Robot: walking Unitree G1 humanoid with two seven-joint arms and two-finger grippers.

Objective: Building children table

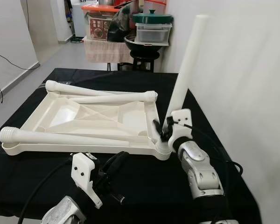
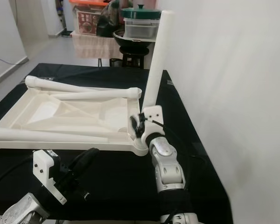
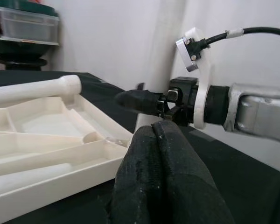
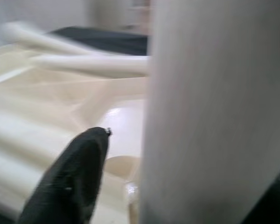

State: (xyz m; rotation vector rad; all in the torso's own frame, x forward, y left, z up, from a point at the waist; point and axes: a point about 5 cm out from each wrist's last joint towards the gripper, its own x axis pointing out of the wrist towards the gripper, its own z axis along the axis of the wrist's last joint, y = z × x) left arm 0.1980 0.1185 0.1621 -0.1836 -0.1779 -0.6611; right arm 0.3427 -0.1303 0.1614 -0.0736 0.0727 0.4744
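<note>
Black-draped desk (image 1: 130,186) against a white wall (image 1: 252,70).
Right hand (image 1: 164,132) open beside upright table leg (image 1: 186,65) at the upturned tabletop's (image 1: 91,119) corner; left hand (image 1: 113,169) pinched closed.

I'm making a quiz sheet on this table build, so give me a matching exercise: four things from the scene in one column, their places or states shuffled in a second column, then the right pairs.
Things:
1. upright leg
2. right gripper
3. left gripper
4. green-lidded container

Places or states:
A. on a stand beyond the black table
B. standing in the near right corner of the upturned tabletop
C. fingers together, over the black cloth before the tabletop's near edge
D. at the base of the upright leg

Pairs: 1-B, 2-D, 3-C, 4-A
</note>
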